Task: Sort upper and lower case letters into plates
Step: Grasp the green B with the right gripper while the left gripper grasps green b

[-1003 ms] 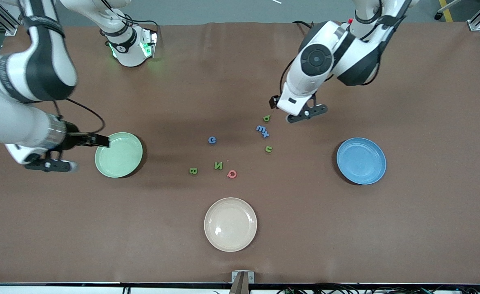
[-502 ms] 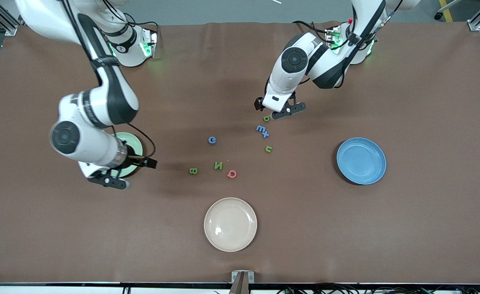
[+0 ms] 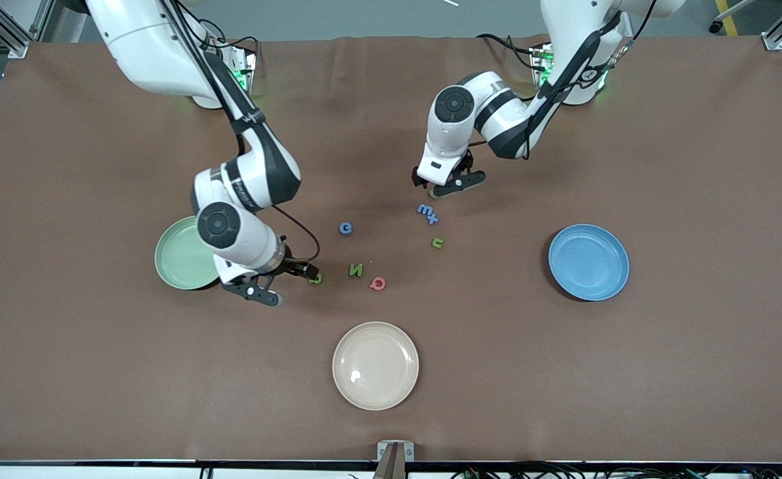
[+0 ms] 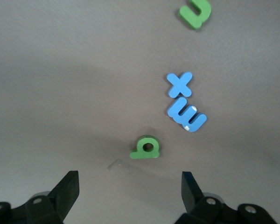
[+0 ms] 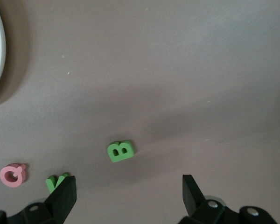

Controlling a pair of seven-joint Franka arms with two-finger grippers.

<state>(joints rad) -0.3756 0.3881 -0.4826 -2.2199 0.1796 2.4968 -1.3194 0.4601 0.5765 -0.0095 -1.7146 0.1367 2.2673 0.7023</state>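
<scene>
Black fingers of the left gripper [image 4: 130, 193] stand spread and empty over the green b [image 4: 146, 148], which lies flat, its stem crosswise to the fingers. Blue x [image 4: 179, 84] and blue m [image 4: 186, 115] touch nearby (the green curved letter lies past the x). The right gripper [image 5: 129, 196], equally wide and empty, hovers over the green B [image 5: 120, 151], beside the mint plate [image 3: 181, 256]. The blue plate [image 3: 588, 261] sits well apart, toward the left arm's end.

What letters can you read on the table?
"b": the green b
"x": the blue x
"m": the blue m
"e": the blue e
"B": the green B
"N": the green N
"Q": the pink Q
"u" or "n", cannot tell which: the green curved letter
All lie on the table.
</scene>
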